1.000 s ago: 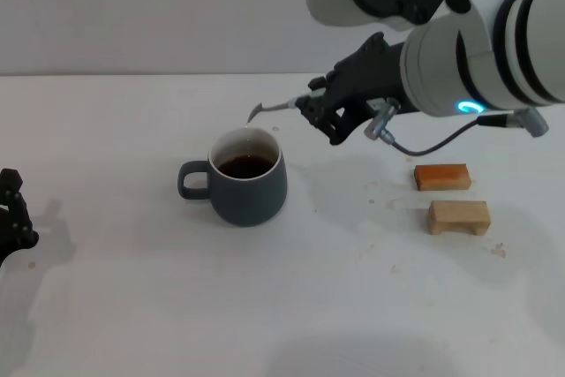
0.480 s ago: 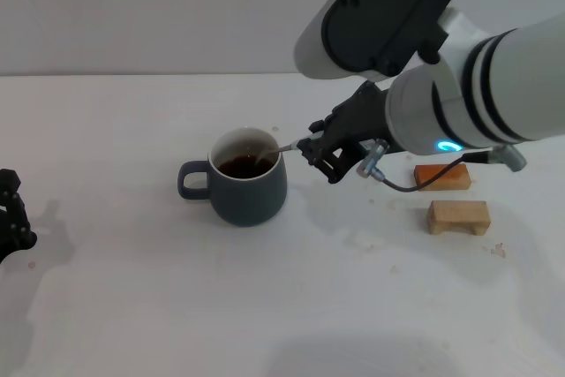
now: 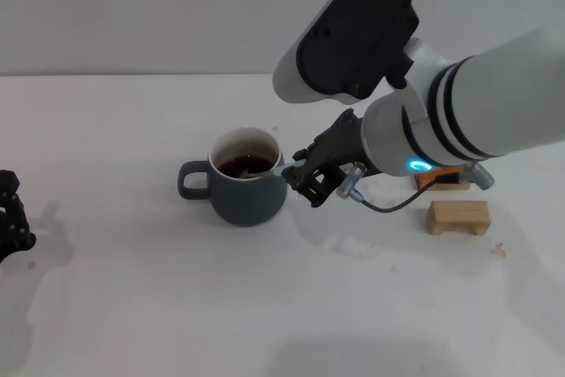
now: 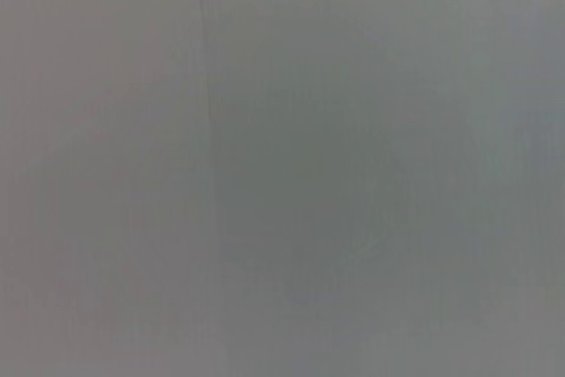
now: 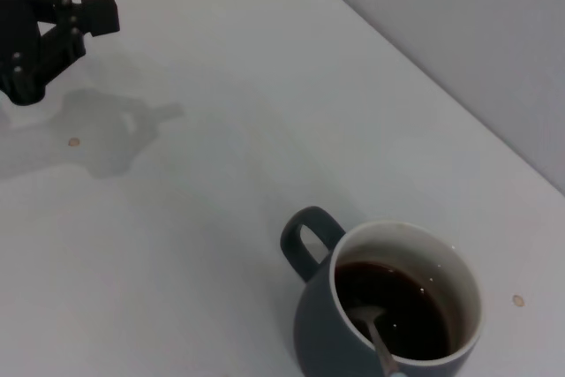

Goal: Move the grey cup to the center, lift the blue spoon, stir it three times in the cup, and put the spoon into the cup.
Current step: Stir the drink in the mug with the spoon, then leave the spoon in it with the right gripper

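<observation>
The grey cup (image 3: 250, 193) stands mid-table with its handle toward my left and dark liquid inside. It also shows in the right wrist view (image 5: 320, 342). My right gripper (image 3: 303, 179) is low beside the cup's right rim, shut on the blue spoon (image 5: 376, 335). The spoon's metal bowl rests in the liquid and its neck leans over the rim toward the gripper. In the head view the spoon is partly hidden. My left gripper (image 3: 12, 214) is parked at the table's left edge, shut and empty; it also shows in the right wrist view (image 5: 42, 31).
Two small wooden blocks lie right of the cup: a pale one (image 3: 459, 217) and an orange one (image 3: 440, 183) partly behind my right arm. The white table (image 3: 177, 306) stretches in front. The left wrist view shows only a plain grey surface.
My right gripper has come down and left with the spoon, from above and behind the cup to beside its rim. The spoon's bowl has gone into the liquid. The cup and left arm have not moved.
</observation>
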Tool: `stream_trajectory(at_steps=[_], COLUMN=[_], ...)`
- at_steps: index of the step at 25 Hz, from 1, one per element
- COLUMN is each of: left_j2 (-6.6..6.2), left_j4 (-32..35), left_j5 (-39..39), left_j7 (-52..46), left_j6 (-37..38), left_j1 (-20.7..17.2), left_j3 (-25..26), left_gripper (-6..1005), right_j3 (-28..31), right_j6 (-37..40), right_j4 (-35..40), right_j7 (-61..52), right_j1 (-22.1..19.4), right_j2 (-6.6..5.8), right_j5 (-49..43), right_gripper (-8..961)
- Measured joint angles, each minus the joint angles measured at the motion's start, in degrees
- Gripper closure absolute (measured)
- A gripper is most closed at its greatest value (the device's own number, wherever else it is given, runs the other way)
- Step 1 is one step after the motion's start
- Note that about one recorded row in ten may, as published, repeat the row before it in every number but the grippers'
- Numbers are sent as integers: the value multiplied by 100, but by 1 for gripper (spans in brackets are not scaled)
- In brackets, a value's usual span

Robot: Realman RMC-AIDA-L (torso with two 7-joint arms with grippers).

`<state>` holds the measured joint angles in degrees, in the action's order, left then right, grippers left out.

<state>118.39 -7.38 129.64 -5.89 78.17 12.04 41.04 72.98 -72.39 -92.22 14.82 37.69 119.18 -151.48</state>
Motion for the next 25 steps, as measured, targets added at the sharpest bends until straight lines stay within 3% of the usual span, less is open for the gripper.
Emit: stream_trajectory(at_steps=[14,25], left_j2=[-3,-2], left_j4=[0,25], left_j5=[0,0], left_j7=[0,0], left_j6=[0,-4], left_j1=[-35,-35], left_j3=[0,-12], left_gripper=[1001,1001], right_j3=[-155,136], right_j6=[616,757], right_j4=[508,792], right_j7=[83,162], right_j1=[205,253], right_j2=[-8,-24], right_j5=[128,-111], right_gripper=[792,793])
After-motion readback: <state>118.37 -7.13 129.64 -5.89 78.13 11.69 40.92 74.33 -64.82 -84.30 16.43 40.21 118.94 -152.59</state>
